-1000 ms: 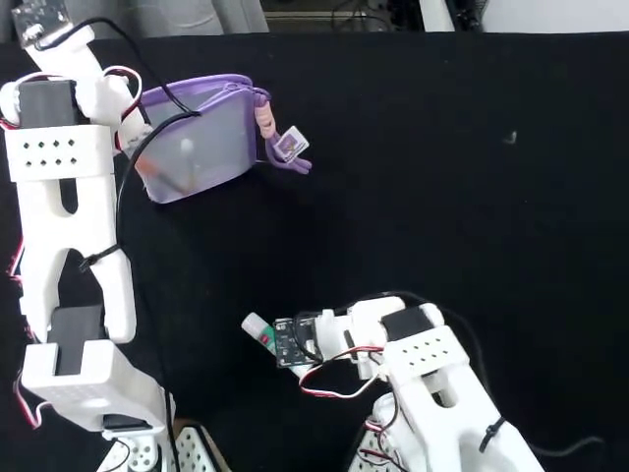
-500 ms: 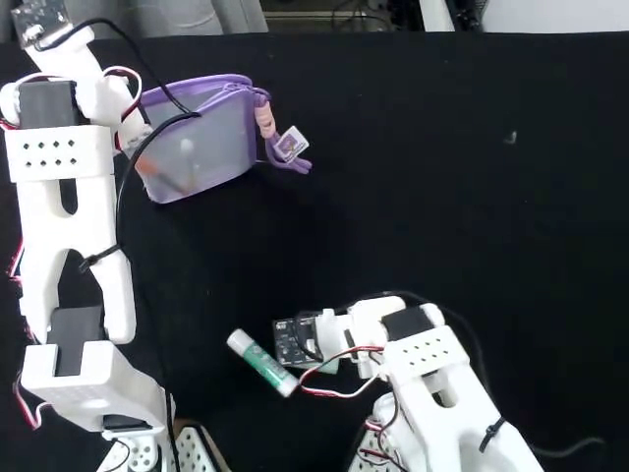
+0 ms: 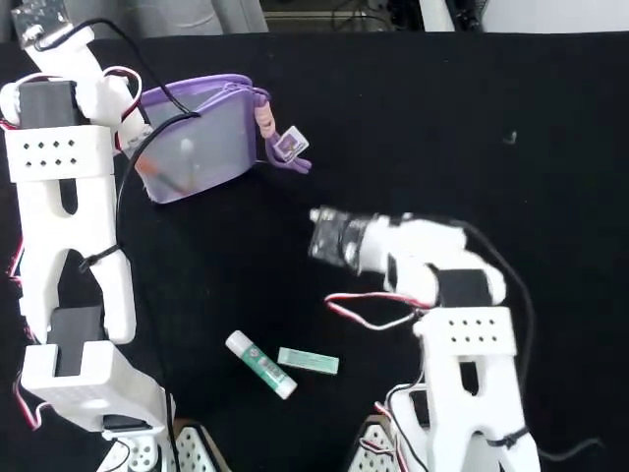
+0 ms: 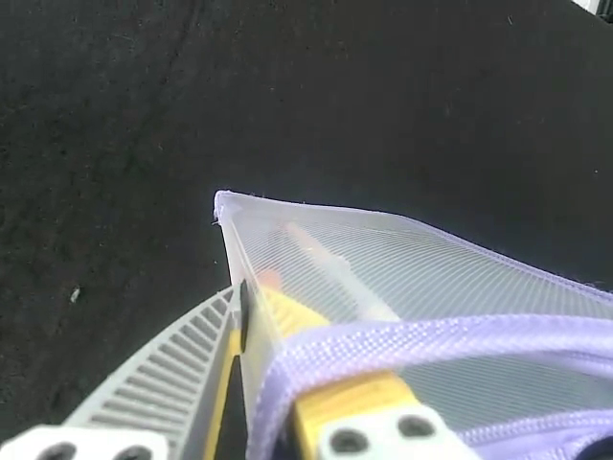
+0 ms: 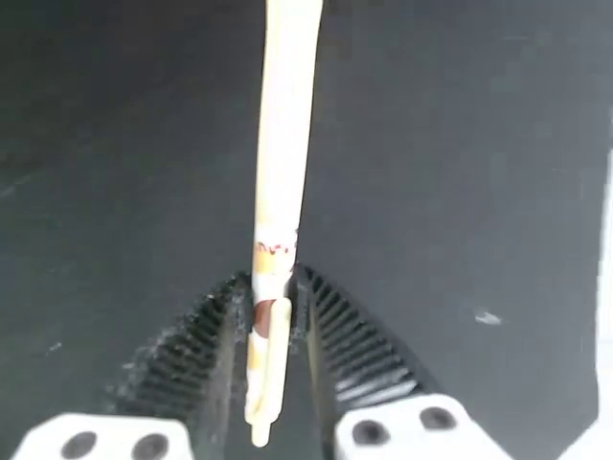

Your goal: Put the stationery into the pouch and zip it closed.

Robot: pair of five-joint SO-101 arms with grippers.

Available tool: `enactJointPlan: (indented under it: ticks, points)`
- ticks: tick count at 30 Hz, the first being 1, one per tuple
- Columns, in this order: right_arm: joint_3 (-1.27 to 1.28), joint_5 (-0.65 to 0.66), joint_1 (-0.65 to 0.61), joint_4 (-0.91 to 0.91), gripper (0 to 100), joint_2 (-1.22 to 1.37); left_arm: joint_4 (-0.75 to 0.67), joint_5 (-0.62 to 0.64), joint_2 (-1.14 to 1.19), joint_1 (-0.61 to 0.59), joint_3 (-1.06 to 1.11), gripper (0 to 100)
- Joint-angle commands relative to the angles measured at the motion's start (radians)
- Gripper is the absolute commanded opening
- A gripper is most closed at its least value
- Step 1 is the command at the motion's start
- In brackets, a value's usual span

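Black tabletop (image 3: 472,118) — one pale speck (image 3: 509,138) on it.

The left arm (image 3: 64,211) and right arm (image 3: 467,344) are blocky white plastic with black motor housings and panels of small round holes. A black cable (image 3: 118,211) and thin red-and-white wires (image 3: 366,311) loop along them. The right gripper (image 5: 273,283) has dark ribbed fingers (image 5: 182,359) on a white base with black screws. The left gripper (image 4: 249,297) is pale grey and yellow.

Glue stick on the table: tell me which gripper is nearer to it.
Right. The right gripper hangs a short way beyond the glue stick, holding a pencil; the left gripper sits farther off, clamped on the pouch.
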Motion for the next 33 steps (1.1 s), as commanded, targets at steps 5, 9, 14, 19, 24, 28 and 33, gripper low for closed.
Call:
enactJointPlan:
  ticks: [5,9,14,19,24,28,33]
  points:
    - [-0.168,-0.385,-0.126,-0.304,1.1,-0.001,-0.002,-0.002,0.02,0.025,0.027,3]
    - [-0.171,-0.605,-0.189,-0.534,1.1,-0.001,0.023,-0.003,0.02,0.062,0.025,3]
    - [-0.171,-0.801,-0.233,-0.81,1.1,-0.001,0.025,-0.003,0.02,0.07,0.025,3]
    - [-0.168,-0.988,-0.276,-1.034,1.1,0.002,0.025,-0.003,0.011,0.071,0.025,3]
    - [-0.145,-1.172,-0.302,-1.198,1.1,-0.002,0.025,-0.003,0.009,0.071,0.016,3]
    - [-0.068,-1.312,-0.31,-1.392,1.1,-0.002,0.025,0.0,0.009,0.079,0.015,3]
    - [0.048,-1.43,-0.31,-1.613,1.1,-0.002,0.026,0.002,0.009,0.107,0.001,3]
